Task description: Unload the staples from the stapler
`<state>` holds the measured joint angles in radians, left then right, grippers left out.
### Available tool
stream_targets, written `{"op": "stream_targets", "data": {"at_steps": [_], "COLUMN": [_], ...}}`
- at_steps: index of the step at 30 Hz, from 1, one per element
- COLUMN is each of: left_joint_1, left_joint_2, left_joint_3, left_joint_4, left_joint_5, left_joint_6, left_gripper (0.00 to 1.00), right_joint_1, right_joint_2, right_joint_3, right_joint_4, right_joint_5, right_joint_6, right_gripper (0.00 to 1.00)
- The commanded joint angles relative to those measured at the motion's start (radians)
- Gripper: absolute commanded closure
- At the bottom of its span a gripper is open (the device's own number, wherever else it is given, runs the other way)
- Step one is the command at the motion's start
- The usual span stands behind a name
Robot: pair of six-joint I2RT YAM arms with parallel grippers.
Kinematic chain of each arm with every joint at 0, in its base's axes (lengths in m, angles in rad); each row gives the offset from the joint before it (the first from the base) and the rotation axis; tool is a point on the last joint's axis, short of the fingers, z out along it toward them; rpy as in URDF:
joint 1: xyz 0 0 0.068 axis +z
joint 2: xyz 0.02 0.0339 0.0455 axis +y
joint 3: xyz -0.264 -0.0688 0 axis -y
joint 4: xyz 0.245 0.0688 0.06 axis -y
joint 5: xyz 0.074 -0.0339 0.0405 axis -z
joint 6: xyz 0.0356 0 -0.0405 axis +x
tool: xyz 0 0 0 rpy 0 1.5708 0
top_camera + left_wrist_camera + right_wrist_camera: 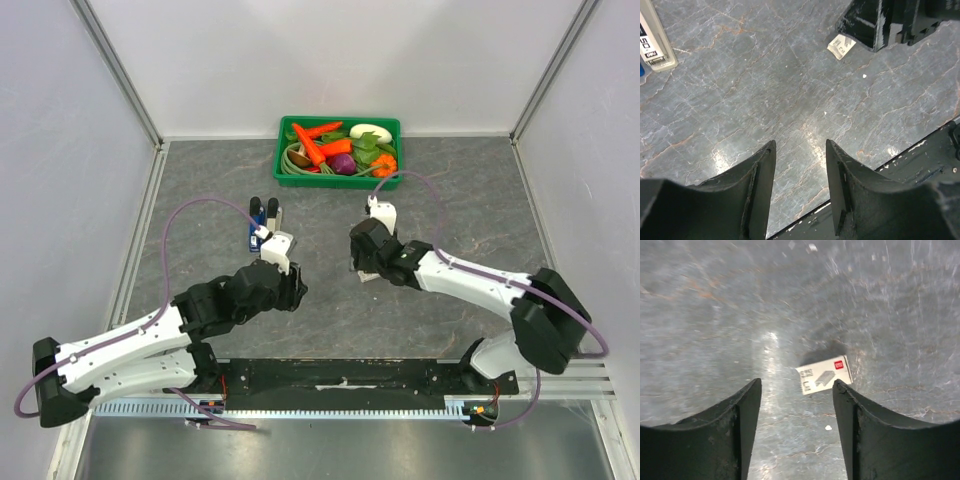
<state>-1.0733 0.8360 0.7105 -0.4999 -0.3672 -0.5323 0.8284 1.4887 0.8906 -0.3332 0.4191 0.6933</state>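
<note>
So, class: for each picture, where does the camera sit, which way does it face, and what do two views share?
Top external: above and behind, looking down on the table; left arm and right arm show.
Left wrist: faces down at the table past the open left gripper.
Right wrist: faces down past the open right gripper at a staple box.
Both wrists see that box.

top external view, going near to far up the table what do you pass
black mounting rail → stapler → green crate of vegetables
</note>
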Motion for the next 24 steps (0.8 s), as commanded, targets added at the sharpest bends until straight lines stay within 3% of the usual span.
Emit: {"op": "stream_targets", "data": {"at_steps": [1,8,24], "left_joint_1": [-0.002,-0.002,-0.002], "left_joint_2": [0.015,0.052,-0.005], "left_joint_3": [0.082,0.179,0.322], "left_joint_4": [0.041,0.05,0.054], "left_joint_5": [-0.041,-0.056,-0.047], "left_joint_6": [0.06,0.14,0.299], "left_gripper": [0.48,0.38,0.1], "right_joint_1": [0.003,0.003,0.003], "right_joint_2": [-0.131,-0.275,-0.458], "right_joint_3": [0.105,0.192,0.294], "right_joint_4": [-0.041,-0.058,-0.13], "right_joint_5": [-0.017,-0.01,0.031], "right_joint_6": [-0.113,-0.224,-0.343], "right_gripper": [0.31,0.02,0.02]}}
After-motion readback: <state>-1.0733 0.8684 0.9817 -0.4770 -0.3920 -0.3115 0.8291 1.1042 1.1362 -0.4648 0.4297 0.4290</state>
